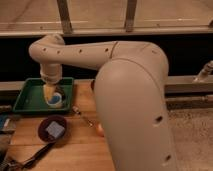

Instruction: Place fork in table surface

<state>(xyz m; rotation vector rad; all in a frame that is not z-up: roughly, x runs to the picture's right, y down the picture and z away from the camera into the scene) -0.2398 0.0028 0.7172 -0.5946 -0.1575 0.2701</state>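
Note:
The fork (83, 116), thin and silvery, lies flat on the wooden table surface (75, 147), just right of the green tray's near corner and apart from the gripper. My gripper (49, 93) hangs down from the pale arm over the green tray (26, 85), to the left of the fork. It stands open, with nothing held, right above a blue-and-white cup (55, 101) inside the tray.
A dark round bowl (52, 130) holding a grey-blue piece sits on the table in front of the tray. A dark long-handled utensil (31, 158) lies near the front left. An orange fruit (100, 131) peeks out beside my bulky arm (135, 105), which hides the table's right side.

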